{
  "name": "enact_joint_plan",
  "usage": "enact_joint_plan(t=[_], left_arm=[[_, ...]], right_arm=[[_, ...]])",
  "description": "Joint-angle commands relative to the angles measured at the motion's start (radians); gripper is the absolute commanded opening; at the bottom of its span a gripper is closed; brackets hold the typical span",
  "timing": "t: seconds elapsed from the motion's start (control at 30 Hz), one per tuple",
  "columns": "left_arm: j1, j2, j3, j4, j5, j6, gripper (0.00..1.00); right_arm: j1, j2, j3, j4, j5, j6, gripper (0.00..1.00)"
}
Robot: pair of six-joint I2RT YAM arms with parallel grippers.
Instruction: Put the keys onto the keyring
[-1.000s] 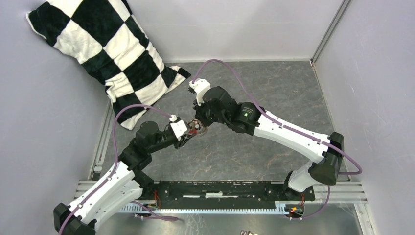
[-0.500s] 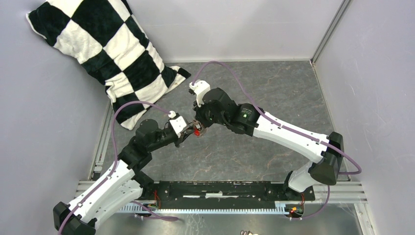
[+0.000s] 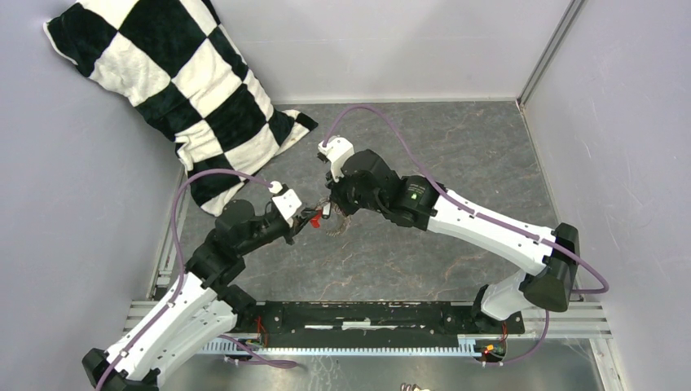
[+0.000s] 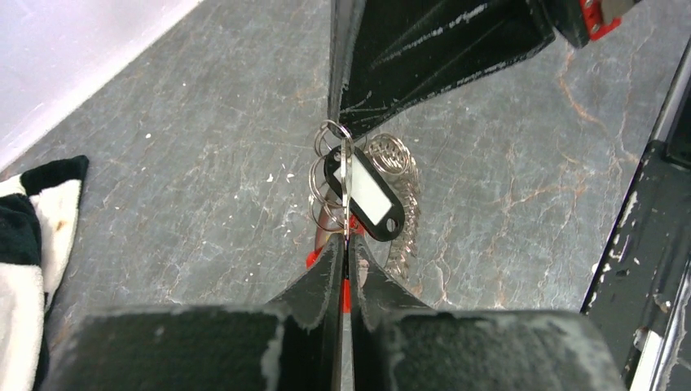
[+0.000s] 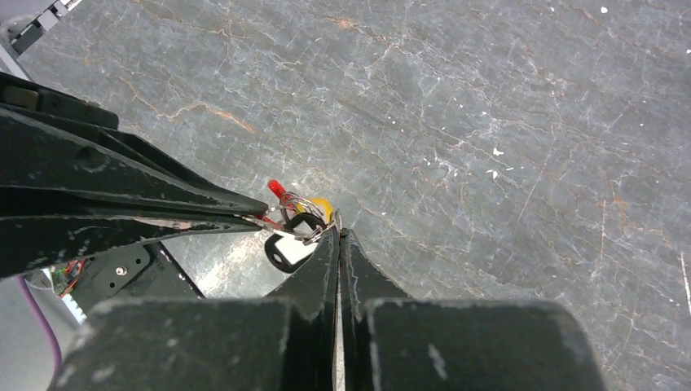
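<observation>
My left gripper (image 3: 307,220) and right gripper (image 3: 328,210) meet tip to tip above the middle of the floor, with the bunch between them. In the left wrist view my left gripper (image 4: 344,242) is shut on the keyring (image 4: 345,191), a thin wire seen edge on, with red key heads behind the fingers. The black key (image 4: 364,201) tag with a white panel and small silvery rings (image 4: 324,175) hang on it. In the right wrist view my right gripper (image 5: 338,235) is shut on a small ring (image 5: 314,236) of the bunch. A yellow head (image 5: 322,206) and a red tip (image 5: 277,189) show behind.
A black-and-white checkered pillow (image 3: 187,90) leans in the far left corner. Grey walls close in the marbled floor (image 3: 456,155) on three sides. A black rail (image 3: 367,314) runs along the near edge between the arm bases.
My left gripper has drawn back a little to the left and my right gripper has shifted slightly nearer, so the bunch now shows stretched between the tips.
</observation>
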Motion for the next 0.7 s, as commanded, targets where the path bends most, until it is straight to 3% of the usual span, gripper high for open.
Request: enact_joint_plan(t=[0.0,0.3,0.67], left_arm=[[-0.004,-0.009,0.073,-0.005,0.013,-0.073,0.07],[-0.004,-0.030,0.125,-0.066,0.111,-0.137,0.08],[-0.002,-0.074,0.134,-0.127,-0.036,-0.148,0.04]], right_arm=[[0.004,-0.028,0.002,0.001,-0.016,-0.039,0.00],[0.003,-0.067,-0.031,0.008,-0.022,-0.088,0.00],[-0.012,-0.201,-0.158,0.173,-0.189,-0.144,0.00]])
